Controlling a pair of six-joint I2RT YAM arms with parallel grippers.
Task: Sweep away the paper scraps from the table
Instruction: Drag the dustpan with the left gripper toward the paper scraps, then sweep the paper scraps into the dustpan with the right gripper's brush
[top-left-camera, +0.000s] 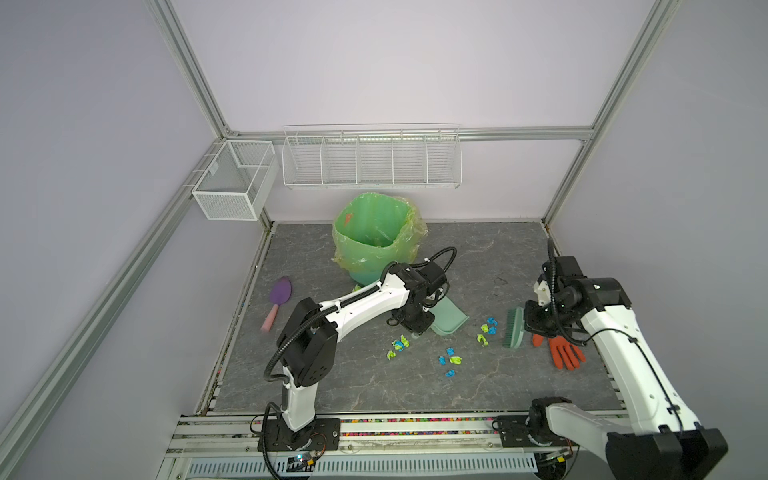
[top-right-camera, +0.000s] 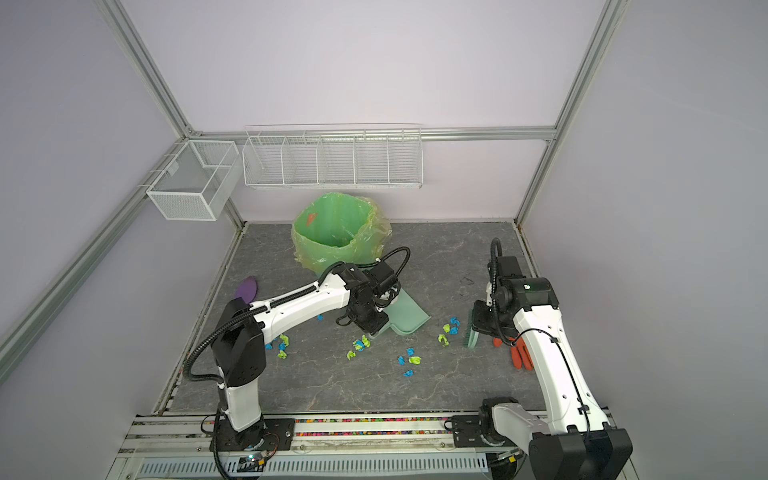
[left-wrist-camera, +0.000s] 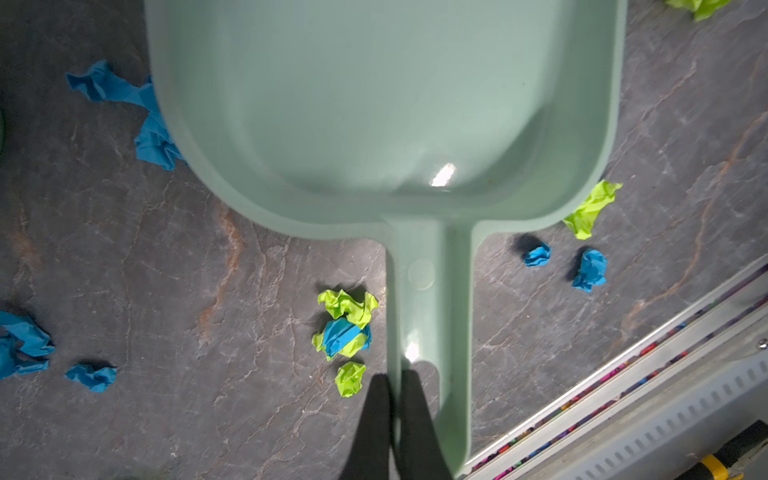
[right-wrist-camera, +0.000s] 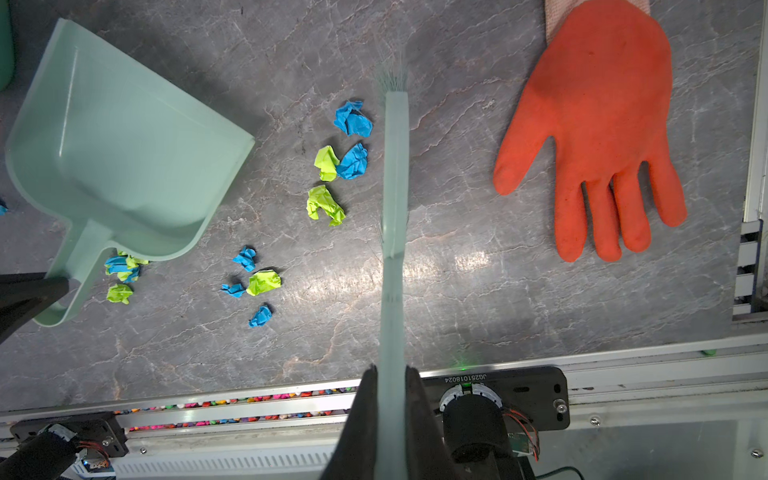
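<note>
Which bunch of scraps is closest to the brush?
The bunch of four, two blue and two green, right beside the brush head. The other scraps lie farther off, toward the dustpan and by its handle.

A: What stands at the back?
B: A bin (top-left-camera: 353, 253) lined with a translucent green bag, open at the top. On the wall above it hangs a white wire rack (top-left-camera: 374, 166) of five compartments. A white mesh basket (top-left-camera: 224, 203) hangs at the left corner.
A: And nearer the front?
B: A purple scoop (top-left-camera: 280, 293) with a pink handle lies far left. A pale green dustpan (top-left-camera: 451, 318) sits just in front of the bin. A matching brush (top-left-camera: 513, 328) is to its right, and just beside the brush an orange glove (top-left-camera: 563, 353) lies flat.
</note>
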